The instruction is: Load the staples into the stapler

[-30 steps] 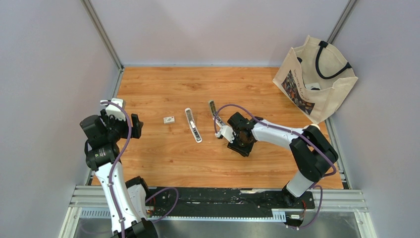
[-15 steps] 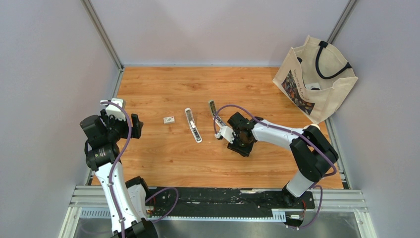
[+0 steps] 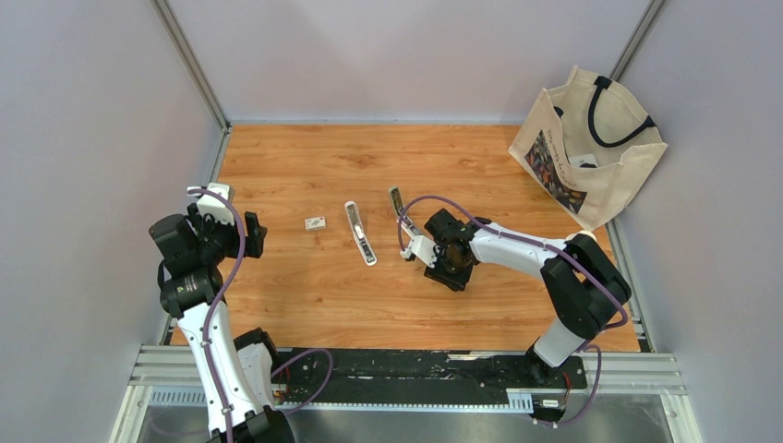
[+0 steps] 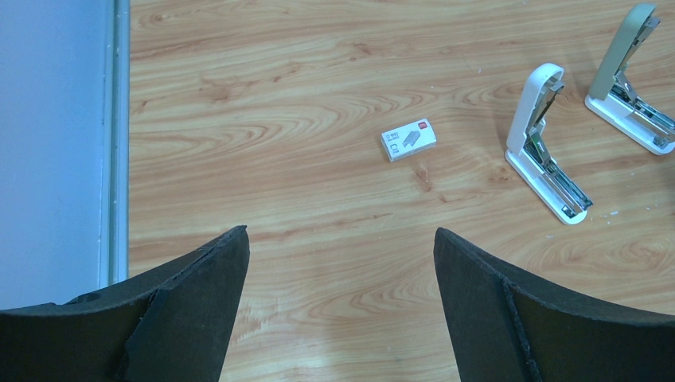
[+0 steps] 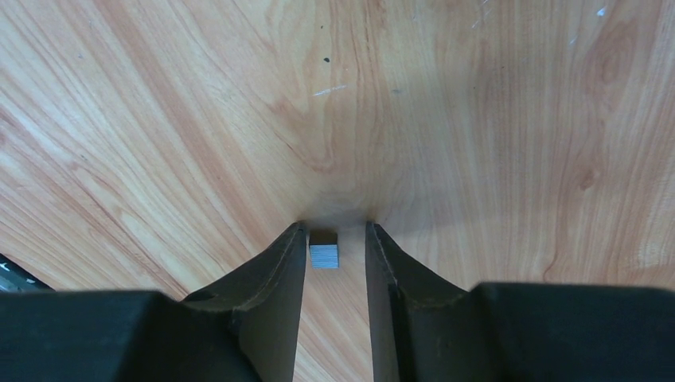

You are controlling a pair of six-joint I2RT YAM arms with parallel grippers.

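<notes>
– Grey strip, where is it?
– The staples (image 5: pixel 324 255) lie on the worktop (image 5: pixel 477 119) between the right end effector's (image 5: pixel 335 228) fingers, which stand narrowly apart, a slim gap on each side.
– And the left end effector (image 4: pixel 340 232)?
– Spread wide, holding nothing; a white stapler (image 4: pixel 545 151), hinged open, sits ahead to its right.

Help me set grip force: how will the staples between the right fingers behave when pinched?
The staples look tiny and flat: probably very light, apt to skid on the smooth table. Loose inside the right gripper, they might twist if pinched unevenly.
</notes>
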